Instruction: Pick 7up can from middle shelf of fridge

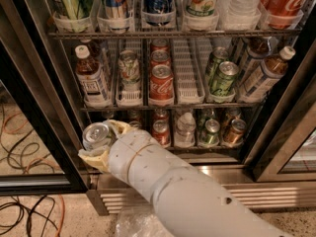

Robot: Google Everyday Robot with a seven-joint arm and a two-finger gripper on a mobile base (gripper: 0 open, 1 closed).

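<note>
My gripper point(98, 141) is shut on the 7up can point(97, 134), a pale silver can with a shiny pull-tab top. I hold it in front of the fridge's lower left, below the middle shelf point(190, 85) and outside it. My white arm runs from the can to the bottom right. The fridge point(222, 173) stands open, with its steel base and vent grille below. Another pale can point(129, 67) stands in a lane of the middle shelf.
Red Coca-Cola cans point(161, 83), dark green cans point(222, 77) and bottles point(92, 80) stand on the middle shelf. More cans point(211, 132) are on the shelf below. A dark door frame point(37, 98) is at left. Cables point(22, 137) lie on the floor. Clear plastic point(132, 223) lies below.
</note>
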